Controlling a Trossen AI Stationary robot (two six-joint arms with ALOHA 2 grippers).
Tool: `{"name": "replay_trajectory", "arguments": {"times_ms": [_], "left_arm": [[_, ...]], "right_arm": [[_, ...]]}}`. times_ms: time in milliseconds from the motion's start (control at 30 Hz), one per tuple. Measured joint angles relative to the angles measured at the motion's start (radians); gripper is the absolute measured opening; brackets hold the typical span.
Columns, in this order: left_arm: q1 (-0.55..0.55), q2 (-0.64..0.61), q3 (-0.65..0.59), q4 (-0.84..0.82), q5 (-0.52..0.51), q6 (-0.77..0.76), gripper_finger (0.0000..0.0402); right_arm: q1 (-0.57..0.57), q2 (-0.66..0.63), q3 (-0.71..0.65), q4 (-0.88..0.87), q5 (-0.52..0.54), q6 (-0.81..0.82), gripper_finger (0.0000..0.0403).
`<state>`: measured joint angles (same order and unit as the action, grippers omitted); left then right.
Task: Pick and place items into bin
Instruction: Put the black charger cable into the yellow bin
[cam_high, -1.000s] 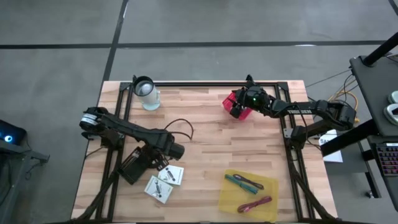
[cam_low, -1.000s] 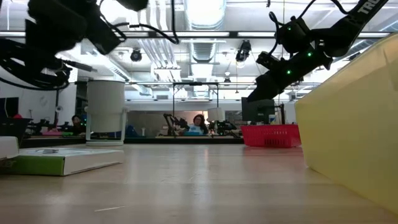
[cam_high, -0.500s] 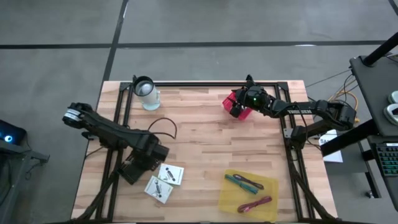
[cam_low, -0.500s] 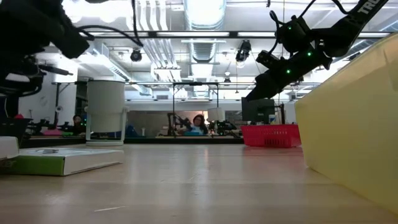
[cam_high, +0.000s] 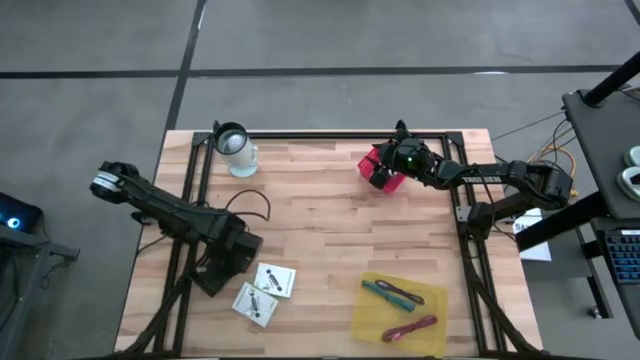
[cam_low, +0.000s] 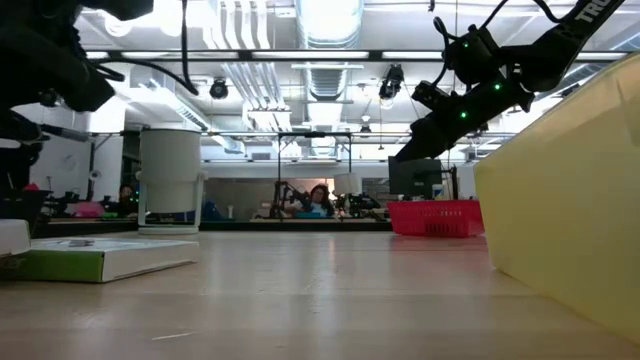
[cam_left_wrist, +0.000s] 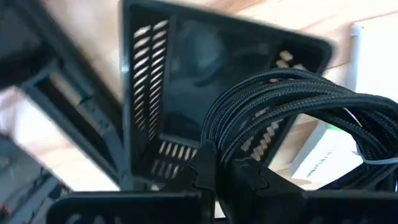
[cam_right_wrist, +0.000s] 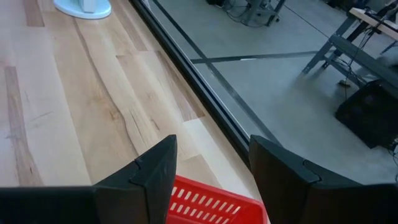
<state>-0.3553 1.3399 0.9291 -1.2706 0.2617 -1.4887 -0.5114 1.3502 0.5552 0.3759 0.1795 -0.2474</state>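
The left gripper (cam_high: 232, 262) clenches a cable (cam_left_wrist: 298, 118) above a black bin (cam_left_wrist: 186, 93); the right gripper (cam_right_wrist: 211, 174), fingers spread, hovers over a red basket (cam_right_wrist: 211, 202).

L arm stretched low from 9 o'clock edge toward table centre-left, left gripper (cam_high: 232, 250) clamped. R arm reaches from 3 o'clock toward 12, right gripper (cam_right_wrist: 211, 168) fingers apart.

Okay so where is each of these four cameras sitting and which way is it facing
High view: overhead, straight down; wooden table, both arms.
Low view: table height, level; right arm over small red plastic basket.
Left wrist view: down past left gripper, clamping black braided cable coil over black slotted bin.
Right wrist view: past open right gripper to basket.
Shared: red basket in high, low, right wrist.
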Motion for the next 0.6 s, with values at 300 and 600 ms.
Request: {"name": "replay_trajectory", "arguments": {"times_ms": [300, 600], "left_arm": [[-0.028, 0.008, -0.002, -0.003, 0.063, -0.077, 0.0001], [-0.032, 0.014, -0.003, -0.005, 0.069, -0.051, 0.0001]], "right_arm": [[0.000, 0.000, 0.000, 0.000, 0.000, 0.000, 0.0187], [0.000, 0.000, 0.000, 0.000, 0.000, 0.004, 0.0187]]}}
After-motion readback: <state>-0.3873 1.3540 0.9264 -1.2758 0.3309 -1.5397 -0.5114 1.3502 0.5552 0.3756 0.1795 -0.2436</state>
